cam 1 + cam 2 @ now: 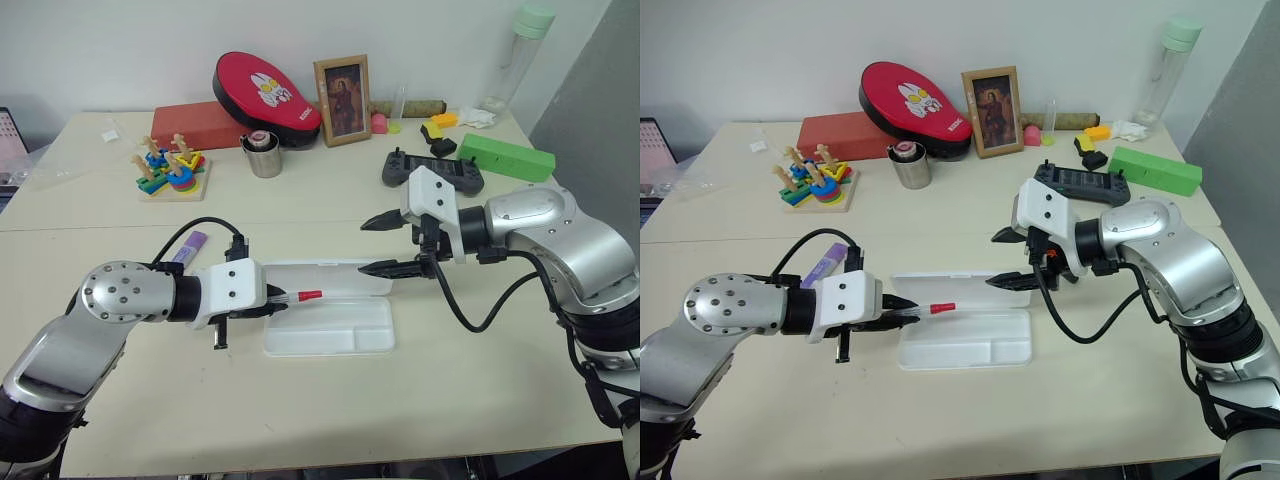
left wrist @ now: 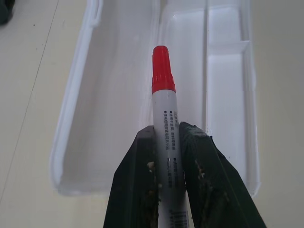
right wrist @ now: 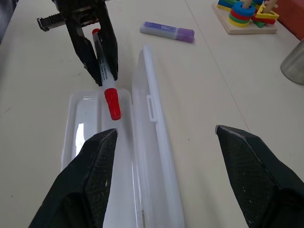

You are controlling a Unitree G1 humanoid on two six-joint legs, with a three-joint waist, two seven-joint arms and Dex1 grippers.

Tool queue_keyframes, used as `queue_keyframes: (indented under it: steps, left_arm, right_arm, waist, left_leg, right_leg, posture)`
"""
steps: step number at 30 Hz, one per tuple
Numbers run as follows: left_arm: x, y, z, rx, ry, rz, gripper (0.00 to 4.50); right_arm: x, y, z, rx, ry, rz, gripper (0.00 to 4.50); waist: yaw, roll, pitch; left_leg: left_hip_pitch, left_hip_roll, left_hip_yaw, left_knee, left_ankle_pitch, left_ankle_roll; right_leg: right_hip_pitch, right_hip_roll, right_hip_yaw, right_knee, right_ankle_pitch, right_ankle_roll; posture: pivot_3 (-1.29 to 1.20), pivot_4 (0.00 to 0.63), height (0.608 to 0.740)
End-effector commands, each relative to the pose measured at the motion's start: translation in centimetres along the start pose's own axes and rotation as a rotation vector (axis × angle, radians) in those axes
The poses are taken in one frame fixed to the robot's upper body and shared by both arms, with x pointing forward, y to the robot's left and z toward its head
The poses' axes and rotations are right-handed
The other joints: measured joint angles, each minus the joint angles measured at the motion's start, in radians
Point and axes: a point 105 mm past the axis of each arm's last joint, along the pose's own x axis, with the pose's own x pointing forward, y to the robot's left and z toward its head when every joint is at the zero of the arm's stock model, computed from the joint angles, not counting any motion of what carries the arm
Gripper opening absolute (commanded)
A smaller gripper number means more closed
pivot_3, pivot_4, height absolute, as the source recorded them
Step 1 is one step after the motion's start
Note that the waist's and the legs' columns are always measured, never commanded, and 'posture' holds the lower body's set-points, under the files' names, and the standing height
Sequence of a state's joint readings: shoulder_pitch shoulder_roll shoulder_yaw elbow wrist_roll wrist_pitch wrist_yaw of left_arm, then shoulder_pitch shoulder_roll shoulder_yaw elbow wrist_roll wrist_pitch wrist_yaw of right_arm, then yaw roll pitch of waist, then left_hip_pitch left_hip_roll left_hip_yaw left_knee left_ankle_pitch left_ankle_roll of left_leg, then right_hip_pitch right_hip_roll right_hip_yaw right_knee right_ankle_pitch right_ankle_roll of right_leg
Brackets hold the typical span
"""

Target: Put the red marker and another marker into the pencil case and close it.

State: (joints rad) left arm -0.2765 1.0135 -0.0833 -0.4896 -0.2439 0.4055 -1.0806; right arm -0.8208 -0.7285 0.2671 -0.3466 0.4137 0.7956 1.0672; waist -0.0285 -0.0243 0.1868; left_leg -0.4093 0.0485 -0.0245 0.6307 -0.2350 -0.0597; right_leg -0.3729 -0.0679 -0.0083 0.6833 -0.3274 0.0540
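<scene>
Near the middle of the frame, the pencil case (image 1: 330,335) lies open on the table (image 1: 300,210). Left of it, the left gripper (image 1: 278,304) pinches the red marker (image 1: 303,296) and holds it over the case's left end, maybe not touching. At centre right, the right gripper (image 1: 388,245) hangs spread wide, holding nothing. At centre left, the purple marker (image 1: 190,247) lies flat.
</scene>
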Motion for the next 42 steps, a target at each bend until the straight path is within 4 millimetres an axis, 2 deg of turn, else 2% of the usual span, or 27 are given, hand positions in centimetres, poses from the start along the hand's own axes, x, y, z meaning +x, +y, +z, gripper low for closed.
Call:
queue_keyframes:
  steps: [1,11,20,32,34,42]
  left_arm:
    - [1.5,-0.5,0.9,0.015,-0.048,-0.045,0.41]
    - [4.2,-1.4,1.2,-0.072,-0.090,-0.014,0.41]
    - [6.7,-2.1,1.2,-0.068,-0.121,-0.030,0.41]
    - [8.8,-0.3,0.8,0.046,-0.099,0.023,0.41]
    - [8.8,-0.3,1.0,0.048,-0.108,0.013,1.11]
    - [8.0,-0.5,1.8,0.019,-0.141,-0.017,2.74]
  right_arm:
    - [-0.6,-0.1,0.9,-0.044,-0.019,-0.023,3.46]
    - [-0.9,-0.2,0.6,-0.026,-0.004,-0.038,3.46]
    - [-1.0,-0.1,0.4,-0.020,0.006,-0.042,3.46]
    - [-0.9,0.0,0.3,-0.010,0.005,-0.042,3.46]
    - [-0.9,0.1,0.3,-0.008,0.004,-0.042,3.46]
    - [-0.9,0.0,0.3,-0.004,0.001,-0.042,3.46]
  waist:
    - [0.001,0.000,0.000]
    - [0.001,0.000,0.000]
    - [0.001,0.000,0.000]
    - [0.001,0.000,0.000]
    - [0.001,0.000,0.000]
    - [0.001,0.000,0.000]
  left_leg:
    - [0.000,0.000,0.000,0.001,0.000,0.000]
    - [-0.001,0.000,-0.001,0.005,0.000,0.000]
    - [-0.001,0.000,-0.002,0.014,0.000,0.000]
    - [-0.001,0.000,-0.002,0.014,0.000,0.000]
    - [-0.001,0.000,-0.002,0.014,0.000,0.000]
    - [-0.001,0.000,-0.003,0.015,0.000,0.000]
  right_leg:
    - [0.000,0.000,0.000,0.000,0.000,0.000]
    - [0.000,0.000,0.000,0.004,0.000,0.000]
    - [0.000,0.000,0.000,0.015,0.000,0.000]
    - [0.000,0.000,0.000,0.014,0.000,-0.001]
    - [0.000,0.000,0.000,0.014,0.000,-0.001]
    - [0.000,0.000,0.000,0.014,0.000,-0.001]
  posture:
    - [0.00,0.150,0.740]
    - [0.00,0.150,0.740]
    - [0.00,0.150,0.740]
    - [0.00,0.150,0.740]
    - [0.00,0.150,0.740]
    - [0.00,0.150,0.740]
